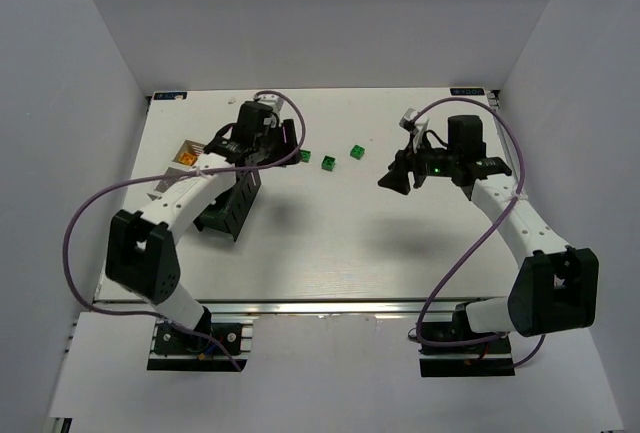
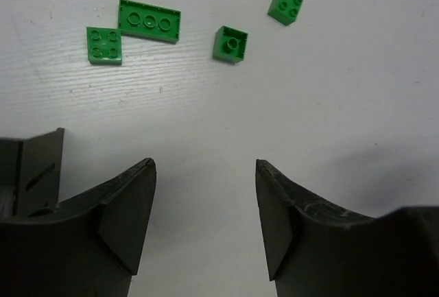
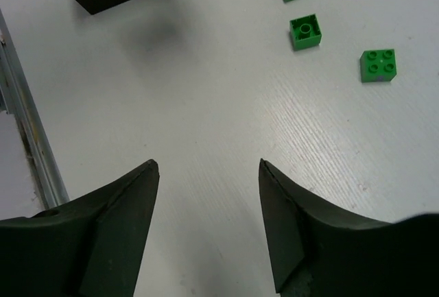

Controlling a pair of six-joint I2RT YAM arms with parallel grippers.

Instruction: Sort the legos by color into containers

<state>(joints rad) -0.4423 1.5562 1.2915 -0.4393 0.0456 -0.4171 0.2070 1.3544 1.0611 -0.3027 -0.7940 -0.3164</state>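
We are seeing the left end effector and right end effector gaping wide, empty. Four green legos are lying right of the black container; only the overhead view is showing an orange lego behind it.

Glossy plastic legos, matt table
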